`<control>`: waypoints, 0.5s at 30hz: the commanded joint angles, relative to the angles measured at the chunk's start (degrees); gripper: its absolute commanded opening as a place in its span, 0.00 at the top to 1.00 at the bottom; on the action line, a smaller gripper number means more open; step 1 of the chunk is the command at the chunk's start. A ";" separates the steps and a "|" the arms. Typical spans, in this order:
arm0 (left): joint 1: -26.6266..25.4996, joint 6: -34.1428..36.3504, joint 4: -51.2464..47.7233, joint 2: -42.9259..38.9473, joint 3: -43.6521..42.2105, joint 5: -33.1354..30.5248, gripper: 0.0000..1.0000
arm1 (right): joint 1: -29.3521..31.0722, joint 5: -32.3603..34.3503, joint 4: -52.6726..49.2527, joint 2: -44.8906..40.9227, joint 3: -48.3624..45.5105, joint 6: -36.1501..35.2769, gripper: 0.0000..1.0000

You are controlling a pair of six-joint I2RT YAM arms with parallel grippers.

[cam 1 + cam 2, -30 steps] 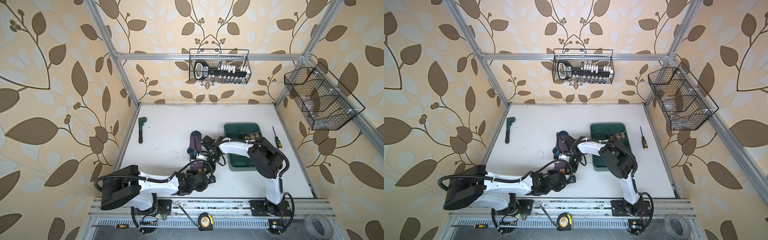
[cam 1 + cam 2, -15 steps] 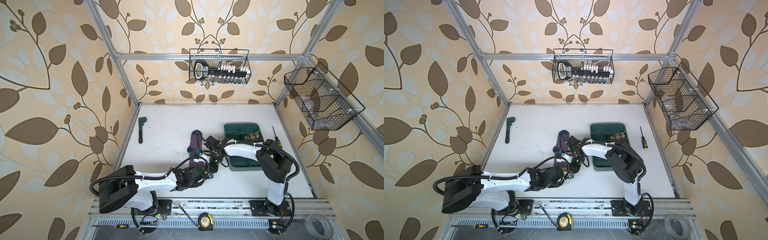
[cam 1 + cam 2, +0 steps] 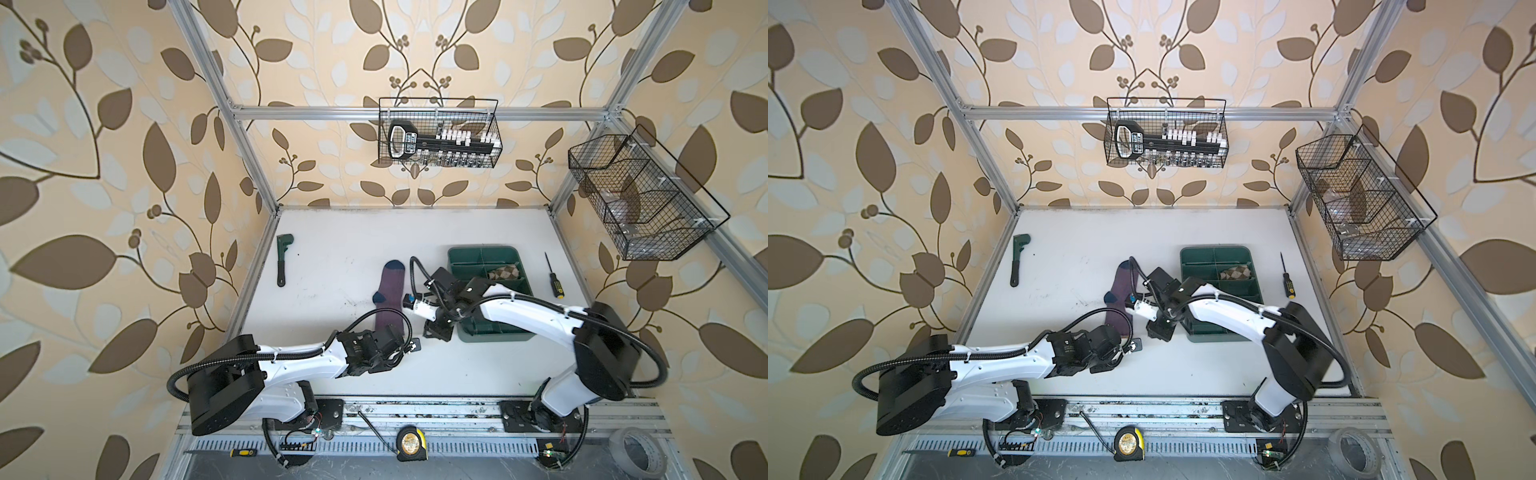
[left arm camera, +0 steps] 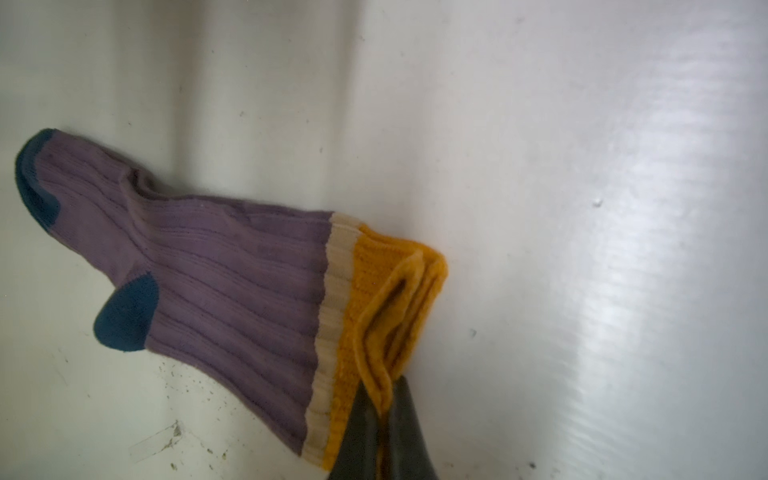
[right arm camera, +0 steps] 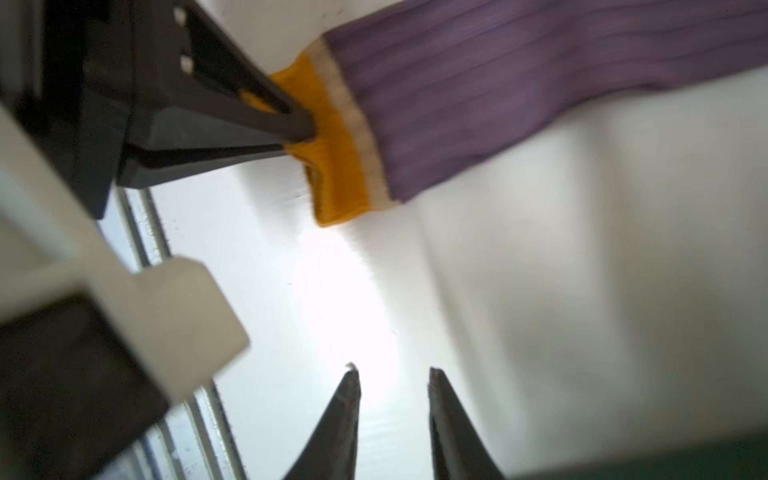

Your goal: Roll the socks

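The left pincer [image 4: 383, 392] is pressed together on the mustard-yellow cuff [image 4: 370, 282] of the purple sock [image 4: 232, 286], nipping a doubled fold of it at one corner. The right wrist view shows the same grip from the side, with the dark fingers [image 5: 228, 124] closed on the yellow fabric. From that pincer the sock runs straight away over the white table [image 3: 332, 237], lying flat. Nearest the tips is the cuff, then a narrow cream band, then the ribbed purple leg. The navy heel sits partway along, and the navy toe is at the end farthest from the tips.

The right pincer [image 5: 392, 374] stands spread, with nothing between its two fingertips, which point down at bare table. It is close beside the left pincer's tips and the cuff, yet apart from the fabric. Whether its tips touch the table cannot be told.

Just beside the right pincer, on the side away from the purple sock, sits a green divided tray [image 3: 482, 250]. The argyle sock [image 3: 505, 272], tan and brown, lies bunched in one of its compartments, past the right pincer and well apart from the left one. Beyond the tray from the right pincer lies a screwdriver [image 3: 553, 282] with a black-and-yellow handle. A green pipe wrench [image 3: 284, 259] lies on the table on the far side of the purple sock from the right pincer, well apart from both.
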 commanded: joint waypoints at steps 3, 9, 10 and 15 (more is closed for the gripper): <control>3.01 3.33 -7.84 -0.82 5.45 9.51 1.00 | -5.39 18.40 3.53 -13.26 0.33 6.79 0.68; 6.19 5.36 -14.13 3.26 10.54 16.27 1.00 | -11.59 14.84 16.26 -31.85 -4.64 14.73 0.60; 6.85 5.33 -14.67 3.78 11.18 16.95 1.00 | -11.64 15.33 19.47 -35.46 -6.83 16.70 0.50; 9.93 4.90 -16.86 5.31 13.42 22.45 1.00 | -11.62 13.69 34.97 -50.71 -19.43 21.49 0.45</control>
